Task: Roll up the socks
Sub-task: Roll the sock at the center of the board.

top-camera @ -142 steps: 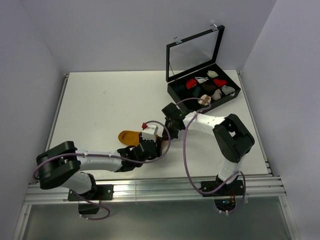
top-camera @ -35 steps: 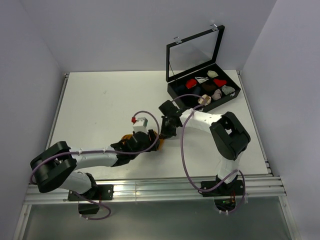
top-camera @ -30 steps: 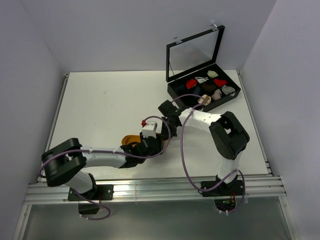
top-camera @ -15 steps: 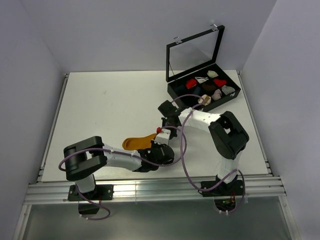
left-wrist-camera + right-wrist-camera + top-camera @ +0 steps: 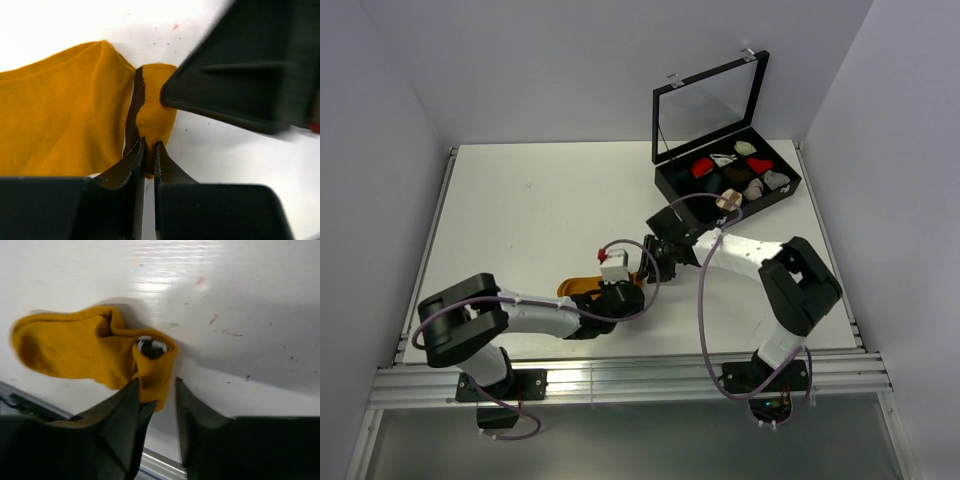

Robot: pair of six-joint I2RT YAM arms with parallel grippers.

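Observation:
A mustard-orange sock [image 5: 578, 288] lies flat on the white table, its cuff end wound into a small roll [image 5: 155, 115] with a dark, white-edged band showing. My left gripper [image 5: 148, 150] is shut on the lower edge of that roll. My right gripper [image 5: 157, 387] stands open around the same roll [image 5: 152, 365]: one finger touches it, the other is apart from it. From above, the left gripper [image 5: 623, 292] and the right gripper [image 5: 645, 268] meet at the sock's right end. The right gripper's finger [image 5: 240, 85] fills the upper right of the left wrist view.
A black box [image 5: 790, 190] with its glass lid [image 5: 710, 105] raised stands at the back right, holding several small sock bundles. The table's metal front rail [image 5: 620, 375] runs under the arm bases.
My left gripper has come in and shut on the rolled end of the sock. My right gripper, shut on it before, has opened. The left arm swung back towards the left.

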